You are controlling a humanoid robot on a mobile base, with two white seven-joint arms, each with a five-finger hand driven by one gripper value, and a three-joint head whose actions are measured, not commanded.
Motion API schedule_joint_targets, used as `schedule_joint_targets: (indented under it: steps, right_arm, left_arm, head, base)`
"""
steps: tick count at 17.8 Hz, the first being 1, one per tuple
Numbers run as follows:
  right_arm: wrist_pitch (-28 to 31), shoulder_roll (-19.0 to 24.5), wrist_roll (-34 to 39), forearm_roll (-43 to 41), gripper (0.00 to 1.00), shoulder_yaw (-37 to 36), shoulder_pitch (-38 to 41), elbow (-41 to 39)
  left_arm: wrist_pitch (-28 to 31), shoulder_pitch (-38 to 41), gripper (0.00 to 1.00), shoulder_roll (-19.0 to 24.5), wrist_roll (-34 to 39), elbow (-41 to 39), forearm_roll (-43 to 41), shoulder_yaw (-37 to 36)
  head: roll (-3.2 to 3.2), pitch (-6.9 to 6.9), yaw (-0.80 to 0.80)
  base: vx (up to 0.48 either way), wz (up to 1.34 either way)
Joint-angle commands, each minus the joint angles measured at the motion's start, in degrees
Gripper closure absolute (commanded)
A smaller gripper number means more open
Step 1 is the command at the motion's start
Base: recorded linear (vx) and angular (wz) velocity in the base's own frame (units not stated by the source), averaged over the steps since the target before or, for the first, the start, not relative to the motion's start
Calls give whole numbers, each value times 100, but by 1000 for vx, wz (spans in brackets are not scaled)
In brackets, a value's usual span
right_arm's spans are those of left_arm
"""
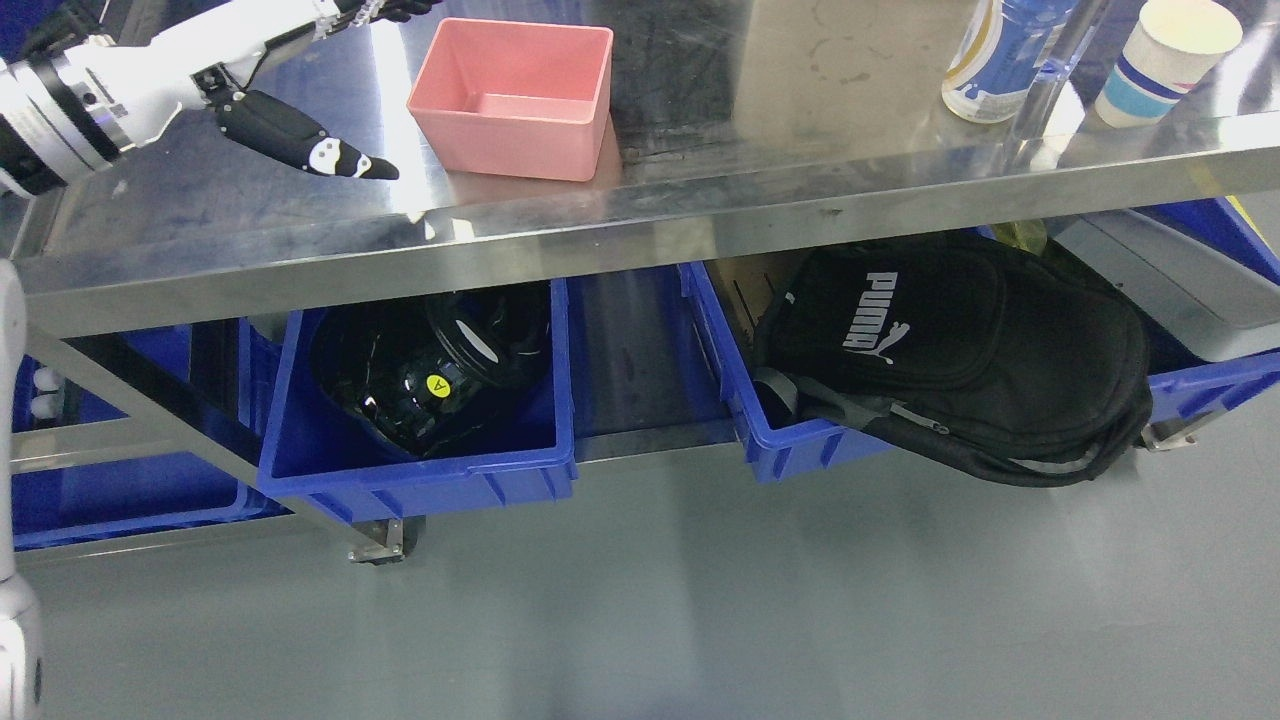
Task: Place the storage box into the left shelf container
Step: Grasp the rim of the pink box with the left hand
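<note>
Box: pink box [512, 95] sat upright on the counter [700, 200], at twelve o'clock.
Left hand [300, 100]: hovered at ten o'clock, apart from the box; fingers [305, 148] spread, holding nothing.
Bin: left blue bin [420, 480] on the lower shelf, at nine o'clock.

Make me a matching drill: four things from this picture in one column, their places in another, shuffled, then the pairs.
Things:
1. pink box
2. backpack
3. paper cup
4. left hand

Places:
A. table top, far right
B. hanging out of the right blue bin
C. over the table top, left of the pink box
D. table top, left of middle

Pairs: 1-D, 2-B, 3-A, 4-C
</note>
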Motion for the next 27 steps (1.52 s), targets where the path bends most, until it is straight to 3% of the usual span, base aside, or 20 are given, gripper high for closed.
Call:
schedule_joint_targets:
  steps: [1,16,20,23,24,25,27]
  right_arm:
    - [-3,-100,-9,-9,0,-17,-35,-100]
    - [-3,-100,-9,-9,0,-17,-35,-100]
    - [-3,-100,-1,-9,0,-17,-35,-100]
    - [-3,-100,-9,-9,0,-17,-35,-100]
    - [-3,-100,-1,-9,0,-17,-35,-100]
    - [-3,-100,-9,-9,0,-17,-35,-100]
    - [-3,-100,-9,-9,0,-17,-35,-100]
  left_arm:
    - [10,-482,2,-177,-11,906,-581,-1464]
    - [19,-1589,9,-1310,-72,2391,-1363,-2413]
    - [10,-1651,27,-1618,-415,2760,-1399,-2300]
    - [-16,-1625,48,-1759,-450,2858,-1390,-1808]
    - [-60,-1581,59,-1786,-537,2901,-1364,-1598]
    - [-269,-1572,79,-1795,-625,2963,-1346,-1335]
    - [-543,-1546,92,-1917,-644,3173,-1346,-773]
  head:
    - [0,0,0]
    - [0,0,0]
    - [0,0,0]
    - [0,0,0]
    - [0,0,0]
    - [0,0,0]
    - [0,0,0]
  base:
    - [0,0]
    - [0,0]
    - [0,0]
    - [0,0]
    - [0,31]
    - [3,80]
    - [9,67]
